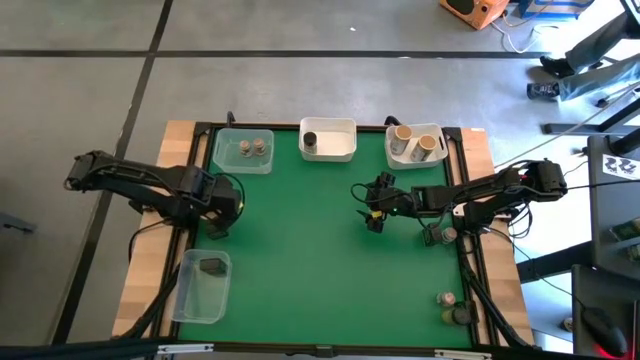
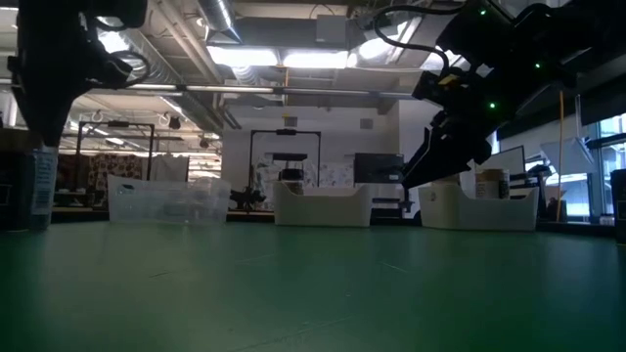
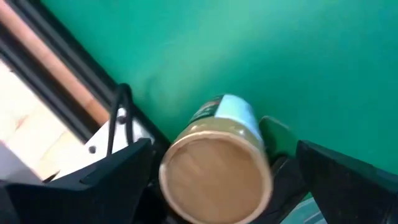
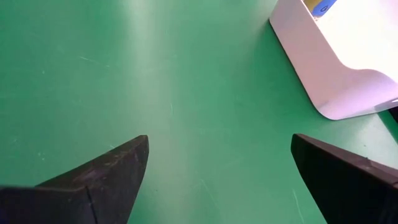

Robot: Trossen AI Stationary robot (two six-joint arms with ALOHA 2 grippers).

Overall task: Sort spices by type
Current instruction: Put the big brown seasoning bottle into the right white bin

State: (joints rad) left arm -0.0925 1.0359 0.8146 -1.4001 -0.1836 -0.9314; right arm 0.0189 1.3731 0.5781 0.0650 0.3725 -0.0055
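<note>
A spice jar with a tan lid (image 3: pixel 214 171) and a pale label stands upright on the green mat by the table's left edge; the low view shows the same jar (image 2: pixel 41 191). My left gripper (image 3: pixel 224 146) points down over it, open, one finger on each side of the lid. Clear space shows between the lid and one finger. In the high view my left gripper (image 1: pixel 222 212) hides the jar. My right gripper (image 1: pixel 372 207) hangs open and empty over the middle of the mat, and the right wrist view shows bare mat and a corner of a white tub.
Along the far edge stand a clear tub (image 1: pixel 243 150) with two grey-lidded jars, a white tub (image 1: pixel 328 140) with a dark cylinder, and a white tub (image 1: pixel 415 145) with two tan-lidded jars. A clear tub (image 1: pixel 203 285) near left holds a dark block. Loose jars (image 1: pixel 450 305) sit near right.
</note>
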